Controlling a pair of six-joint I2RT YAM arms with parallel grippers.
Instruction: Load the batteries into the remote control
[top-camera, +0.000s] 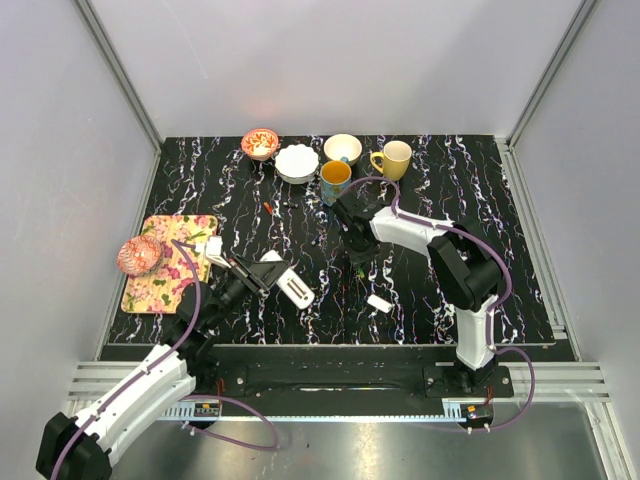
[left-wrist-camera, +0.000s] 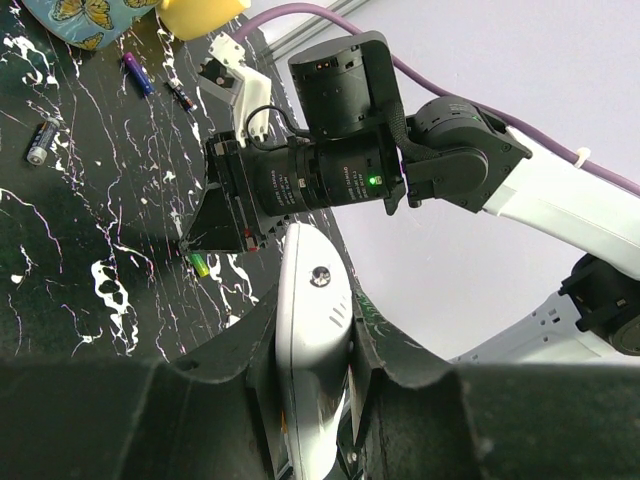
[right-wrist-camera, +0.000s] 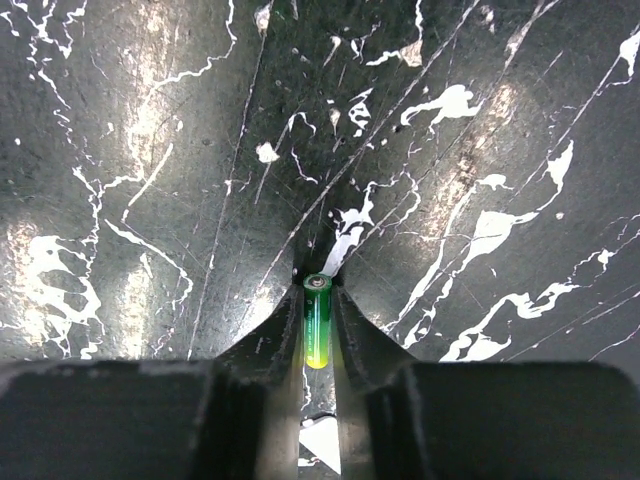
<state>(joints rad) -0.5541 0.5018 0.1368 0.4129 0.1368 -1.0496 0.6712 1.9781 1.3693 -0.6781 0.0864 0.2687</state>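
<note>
Closest to me, on the near left of the black marbled table (top-camera: 500, 220), the left gripper (left-wrist-camera: 312, 350) is clamped on the remote control (left-wrist-camera: 312, 280). Its two fingers press against the slim white body from either side, and the free end sticks out toward the middle of the table. Near that end, to the right, a small white chip (top-camera: 378, 303) lies alone on the table.

A little farther in, around the centre, the right gripper (right-wrist-camera: 318, 300) points down at the table. It pinches a green battery (right-wrist-camera: 317, 325) lengthwise between its fingertips. I can't tell whether the battery's end touches the surface.

Off to the left sits a floral board (top-camera: 185, 250) with a pink bowl (top-camera: 139, 256) on it.

Beyond the right gripper three loose batteries lie apart: a dark one (left-wrist-camera: 42, 142), a purple one (left-wrist-camera: 137, 72) and a thin one (left-wrist-camera: 180, 95).

Along the far edge stand a patterned bowl (top-camera: 260, 143), a white bowl (top-camera: 297, 163), a blue mug (top-camera: 335, 181), a white cup (top-camera: 343, 148) and a yellow mug (top-camera: 393, 160).
</note>
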